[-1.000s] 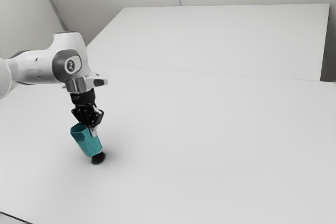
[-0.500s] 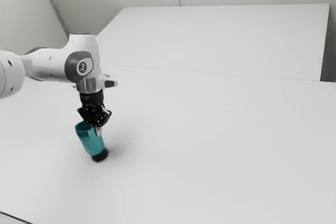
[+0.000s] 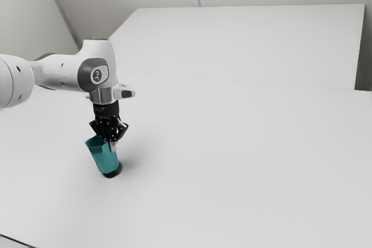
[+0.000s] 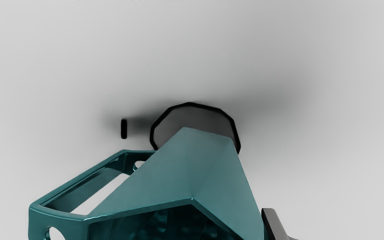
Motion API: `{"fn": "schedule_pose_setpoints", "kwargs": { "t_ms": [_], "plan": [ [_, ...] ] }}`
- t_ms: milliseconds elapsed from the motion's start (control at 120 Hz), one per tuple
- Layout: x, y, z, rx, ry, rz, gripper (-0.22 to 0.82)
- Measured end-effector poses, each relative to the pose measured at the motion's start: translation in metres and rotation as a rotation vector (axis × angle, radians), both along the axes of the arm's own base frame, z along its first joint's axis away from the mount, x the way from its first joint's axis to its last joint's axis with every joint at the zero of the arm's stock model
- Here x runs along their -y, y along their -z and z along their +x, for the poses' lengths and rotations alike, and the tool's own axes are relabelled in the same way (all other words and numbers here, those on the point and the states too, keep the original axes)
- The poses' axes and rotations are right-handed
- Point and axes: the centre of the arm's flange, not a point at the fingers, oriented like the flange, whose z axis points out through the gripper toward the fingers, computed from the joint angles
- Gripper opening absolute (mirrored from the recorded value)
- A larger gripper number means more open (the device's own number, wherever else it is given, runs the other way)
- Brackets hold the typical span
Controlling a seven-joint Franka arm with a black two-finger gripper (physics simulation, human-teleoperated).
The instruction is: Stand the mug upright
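gripper [image 3: 110, 143] is seen pointed down at the mug's rim, closed on the teal mug [image 3: 104, 158]; the weight of the leaning mug is borne by it. in the wrist view one finger [image 4: 273, 224] is pressed against the mug's outer wall, while the opposite one is hidden by the mug. the mug is held at a tilt, not upright: its mouth is leaned toward the exterior view's left and its foot is set lower, toward the exterior view's right, close over the table [image 3: 244, 155]. whether the table is touched by the foot cannot be told. the mug's walls are cut in flat facets, and its dark inside is seen through the mouth, which is turned up toward the hand. the angular handle [image 4: 57, 212], pierced by openings, is placed on the side away from the visible finger. at the foot a dark many-sided patch [image 4: 208, 116] is edged in black, and beside it, on the handle's side, a small black mark [image 4: 124, 129] is seen. a soft shadow is cast around them. farther out, the white arm [image 3: 61, 71] is stretched in from the exterior view's left, and the pale table is backed by another white surface [image 3: 250, 42].
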Motion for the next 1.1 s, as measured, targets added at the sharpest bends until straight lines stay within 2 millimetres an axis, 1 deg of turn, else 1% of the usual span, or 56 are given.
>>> {"fn": "schedule_pose_setpoints", "kwargs": {
  "t_ms": [283,458,717,792,892,958,1100],
  "plan": [
    [0.001,0.007,0.002,-0.012,-0.017,0.005,-0.18],
    [0.003,0.008,0.008,-0.020,-0.022,0.005,-0.18],
    [0.006,0.015,0.008,-0.039,-0.026,0.006,-0.18],
    [0.008,0.015,0.008,-0.041,-0.027,0.005,-0.12],
    [0.009,0.011,0.010,-0.038,-0.032,0.005,0.01],
    [0.010,0.006,0.013,-0.033,-0.036,0.005,0.08],
    [0.011,-0.004,0.017,-0.026,-0.044,0.009,0.17]
  ]
}}
